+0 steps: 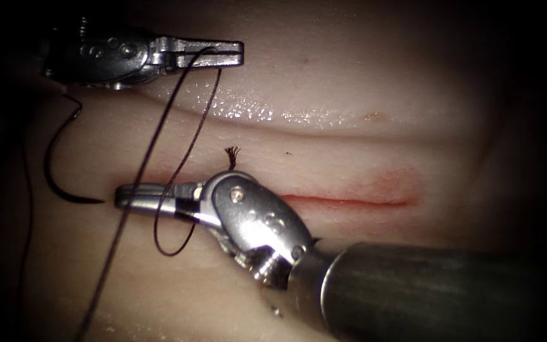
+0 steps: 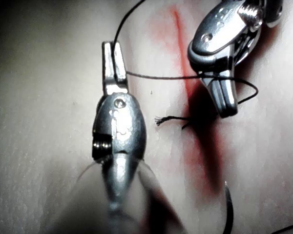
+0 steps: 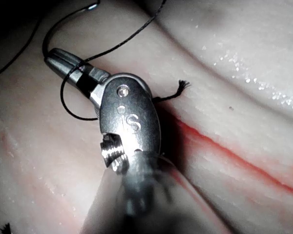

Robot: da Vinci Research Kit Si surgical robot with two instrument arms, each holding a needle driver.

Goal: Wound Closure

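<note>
R tool [image 1: 135,196], nearest, lies over the cut's [image 1: 349,202] left end, jaws closed w/ nothing between them; a thread [image 1: 178,158] loop wraps round them. Frayed cut end [image 1: 231,154] sticks up just behind. Needle [image 1: 64,171] lies loose on the tissue [image 1: 349,152] left of the cut, not in it (looks stiff, slick, light; best taken on its body, not the tip). Farthest, L tool [image 1: 220,53] clamps the thread, which is limp & thin.
</note>
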